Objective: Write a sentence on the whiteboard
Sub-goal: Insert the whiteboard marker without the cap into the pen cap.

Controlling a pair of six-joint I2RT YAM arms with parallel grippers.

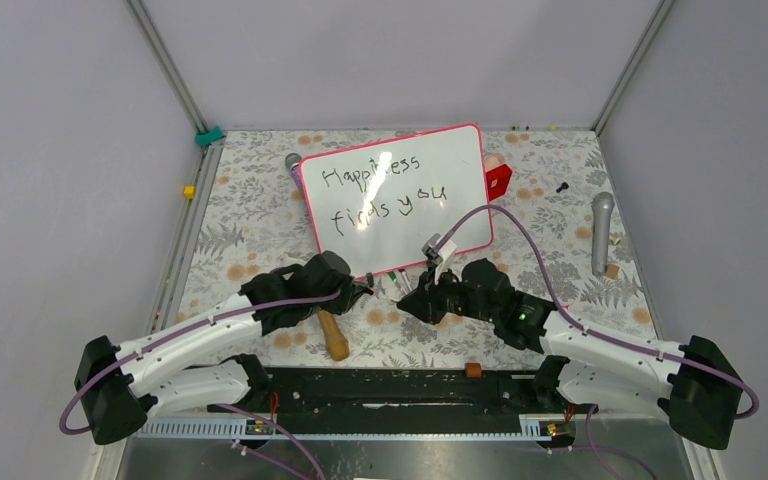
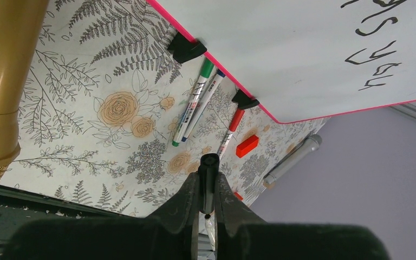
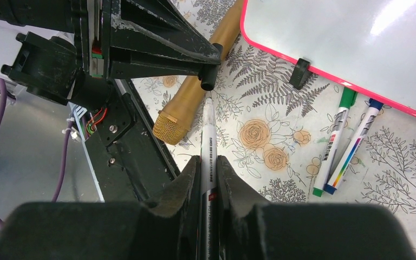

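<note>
The whiteboard (image 1: 430,160) with its pink-red frame lies tilted at mid-table; it also shows in the left wrist view (image 2: 303,49) and the right wrist view (image 3: 346,38). The sentence (image 1: 385,190) reads "Happiness finds you" in two black lines. My left gripper (image 1: 358,291) is shut on a black marker cap (image 2: 209,176). My right gripper (image 1: 410,300) is shut on a white marker (image 3: 208,142). The two grippers face each other just in front of the board's near edge. The cap (image 3: 207,81) sits just beyond the marker's tip, a small gap between them.
A gold microphone (image 1: 333,336) lies under the left gripper. Green and blue markers (image 2: 195,105) and a red one (image 2: 232,129) lie by the board's black clips (image 2: 186,49). A silver microphone (image 1: 601,232) lies at the right and a red block (image 1: 498,181) by the board's right edge.
</note>
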